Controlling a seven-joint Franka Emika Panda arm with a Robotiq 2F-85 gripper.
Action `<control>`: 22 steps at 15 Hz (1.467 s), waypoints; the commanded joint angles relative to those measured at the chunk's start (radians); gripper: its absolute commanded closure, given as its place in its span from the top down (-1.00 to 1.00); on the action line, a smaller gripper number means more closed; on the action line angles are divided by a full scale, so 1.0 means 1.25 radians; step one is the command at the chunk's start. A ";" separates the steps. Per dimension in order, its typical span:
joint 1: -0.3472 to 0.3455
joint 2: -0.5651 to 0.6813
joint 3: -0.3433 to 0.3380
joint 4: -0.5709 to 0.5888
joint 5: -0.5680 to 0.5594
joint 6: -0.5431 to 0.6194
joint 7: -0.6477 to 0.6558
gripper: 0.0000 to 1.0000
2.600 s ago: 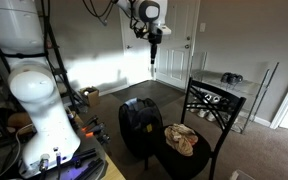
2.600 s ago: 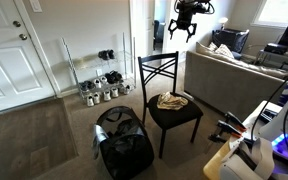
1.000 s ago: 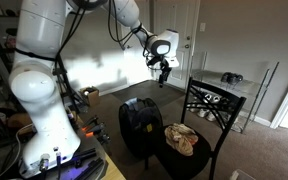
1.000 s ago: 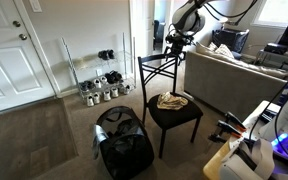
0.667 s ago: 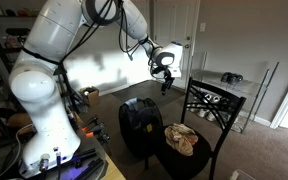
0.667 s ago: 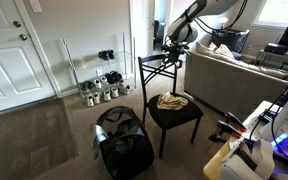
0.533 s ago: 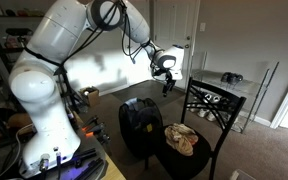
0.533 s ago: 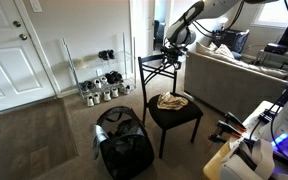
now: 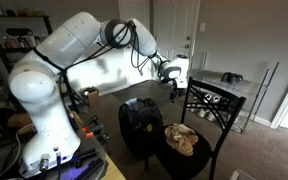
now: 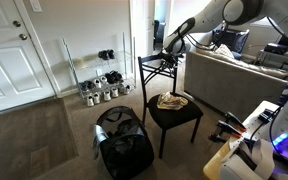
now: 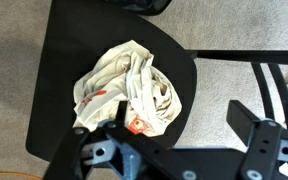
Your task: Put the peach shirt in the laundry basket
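**Claw** (image 11: 162, 122): jaws spread wide, nothing held. In both exterior views it hangs above the chair (image 10: 184, 118), near the top rail of the backrest. Contact with the rail cannot be judged.

**Peach shirt** (image 11: 129, 88): crumpled on the black seat, roughly centred. Bare seat shows to its left, right and far side, and no part overhangs an edge. In the wrist view one of the fingers (image 11: 254, 125) stands over the carpet past the seat's right edge, beside the backrest bars.

**Laundry basket** (image 10: 124, 148): dark, on the carpet (image 10: 34, 140) just beside the chair's front, apart from the shirt.

**Clearances:** open carpet lies beyond the basket. A sofa (image 10: 234, 72) stands close behind the chair.
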 commanded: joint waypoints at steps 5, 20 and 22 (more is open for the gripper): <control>-0.036 0.199 -0.013 0.232 -0.003 -0.069 0.125 1.00; -0.078 0.226 0.039 0.300 0.001 -0.169 0.071 1.00; -0.070 0.258 0.030 0.320 -0.002 -0.137 0.091 1.00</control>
